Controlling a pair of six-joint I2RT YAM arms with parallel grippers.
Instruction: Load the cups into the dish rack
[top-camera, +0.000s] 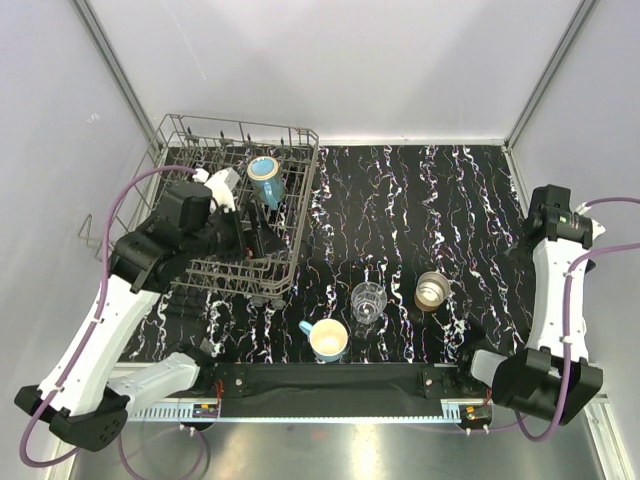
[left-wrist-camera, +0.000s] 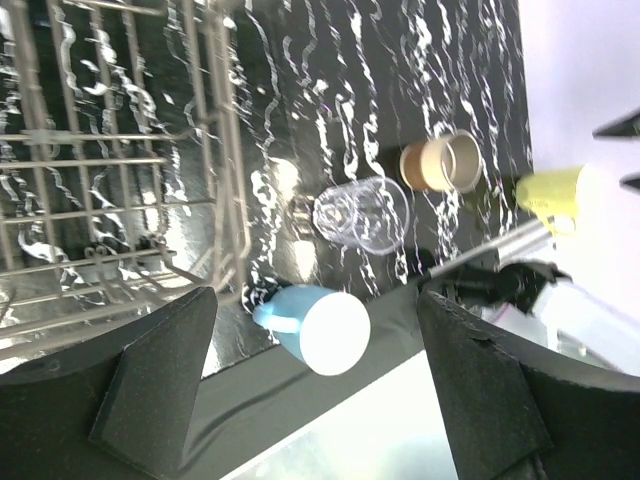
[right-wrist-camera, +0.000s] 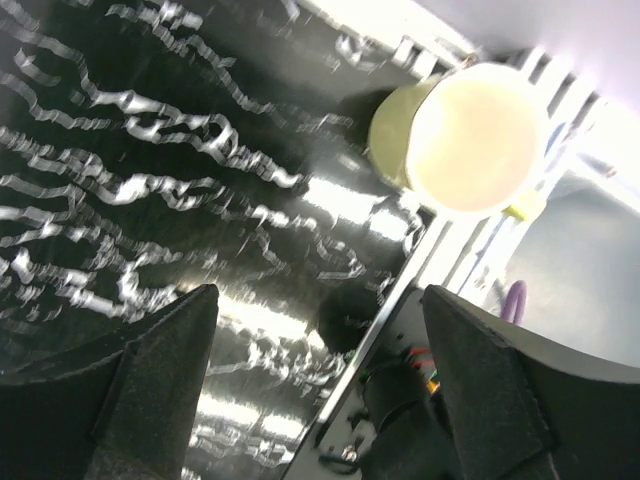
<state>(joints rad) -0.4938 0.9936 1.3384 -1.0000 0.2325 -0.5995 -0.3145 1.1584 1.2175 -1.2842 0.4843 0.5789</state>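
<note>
While above the dish rack (top-camera: 306, 200), left hand (left-wrist-camera: 315, 300) spread wide, seemingly empty.

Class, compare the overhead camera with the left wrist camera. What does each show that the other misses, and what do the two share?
Only the overhead view shows the teal mug, which sits inside the dish rack. Only the left wrist view shows a yellow mug, at the right of its frame. The overhead view has no sign of this mug. Both views show the rack's wire wall and three cups standing outside it on the table: the light-blue mug, the glass tumbler and the metal cup.
</note>
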